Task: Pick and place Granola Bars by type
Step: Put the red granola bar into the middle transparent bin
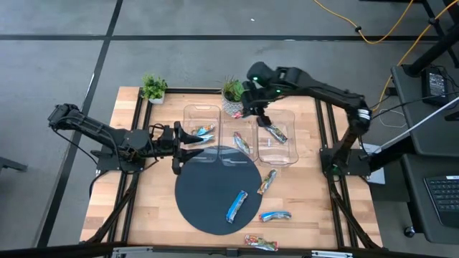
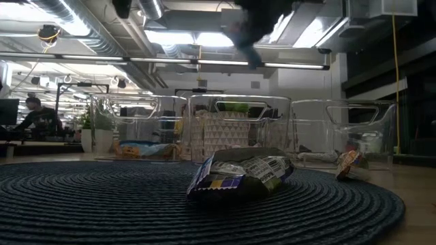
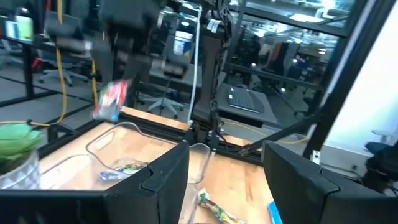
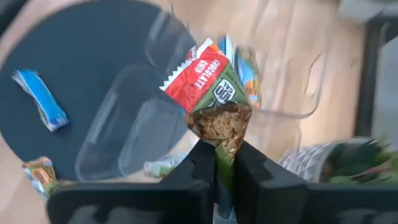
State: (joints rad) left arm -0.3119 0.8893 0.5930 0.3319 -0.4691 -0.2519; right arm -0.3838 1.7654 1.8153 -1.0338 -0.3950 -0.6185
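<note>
Item: red-green chocolate-chip granola bar (image 4: 214, 102), pinched by one end in right gripper (image 4: 225, 163), upper centre of high view, above clear bins (image 1: 276, 147). Left gripper (image 1: 188, 141) spread, empty. Your risk: thin hold, bar swings, falls into wrong bin.

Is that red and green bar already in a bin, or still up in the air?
Up in the air. The right hand is shut on the red and green bar, which hangs above the clear bins, not resting in any.
</note>
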